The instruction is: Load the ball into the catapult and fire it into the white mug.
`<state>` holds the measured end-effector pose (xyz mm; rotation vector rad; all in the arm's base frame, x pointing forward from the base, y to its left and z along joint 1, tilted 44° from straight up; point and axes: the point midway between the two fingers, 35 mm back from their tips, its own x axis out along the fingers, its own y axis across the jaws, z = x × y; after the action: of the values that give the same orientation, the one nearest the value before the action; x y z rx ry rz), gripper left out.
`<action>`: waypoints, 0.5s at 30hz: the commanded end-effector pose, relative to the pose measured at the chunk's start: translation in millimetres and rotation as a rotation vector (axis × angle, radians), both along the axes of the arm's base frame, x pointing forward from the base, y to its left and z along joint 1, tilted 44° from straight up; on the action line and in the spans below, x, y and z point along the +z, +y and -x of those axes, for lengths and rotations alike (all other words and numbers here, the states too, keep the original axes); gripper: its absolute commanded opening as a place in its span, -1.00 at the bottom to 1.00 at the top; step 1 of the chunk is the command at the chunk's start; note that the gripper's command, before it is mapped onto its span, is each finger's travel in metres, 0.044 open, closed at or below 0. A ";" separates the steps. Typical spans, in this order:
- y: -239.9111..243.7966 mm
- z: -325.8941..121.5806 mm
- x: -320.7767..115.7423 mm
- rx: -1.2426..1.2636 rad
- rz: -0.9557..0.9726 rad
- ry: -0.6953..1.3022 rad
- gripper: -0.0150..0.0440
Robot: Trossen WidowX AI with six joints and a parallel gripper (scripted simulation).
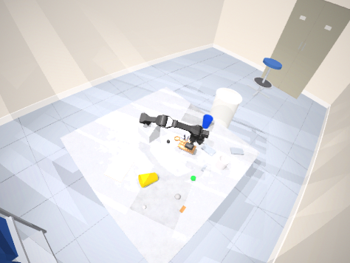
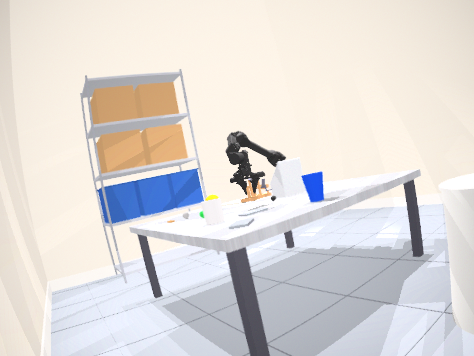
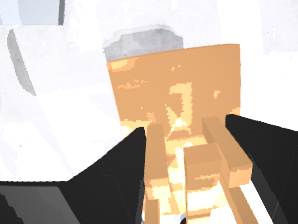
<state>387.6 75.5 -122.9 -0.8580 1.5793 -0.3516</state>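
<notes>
The orange catapult (image 1: 182,146) (image 2: 246,200) (image 3: 150,95) is under the arm, its flat base and upright posts filling the middle of the wrist view. My gripper (image 1: 191,142) (image 2: 253,192) (image 3: 185,128) points down and is shut on the catapult, with a black finger on each outer side of its posts. Whether its base touches the table cannot be told. The white mug (image 1: 222,162) (image 2: 213,212) stands upright near the table's corner. Small balls lie apart from the catapult: a black one (image 1: 168,141) (image 2: 273,198), a grey one (image 1: 177,196) and a white one (image 1: 144,207). The catapult's cup is not clear.
A blue cup (image 1: 207,121) (image 2: 313,186) stands at the table's edge. A yellow cup (image 1: 148,179) lies on its side. A green object (image 1: 193,178), an orange piece (image 1: 182,209) and a flat grey plate (image 1: 237,151) (image 2: 242,223) lie on the table. A white panel (image 2: 288,177) stands behind.
</notes>
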 end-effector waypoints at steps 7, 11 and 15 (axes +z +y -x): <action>3.5 -1.9 -4.1 0.022 -0.006 0.008 -0.49; -1.0 -2.4 -9.0 0.022 -0.006 0.008 -0.49; -5.5 -2.7 -13.8 0.022 -0.006 0.008 -0.49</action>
<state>389.8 71.5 -133.6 -0.8655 1.5819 -0.3328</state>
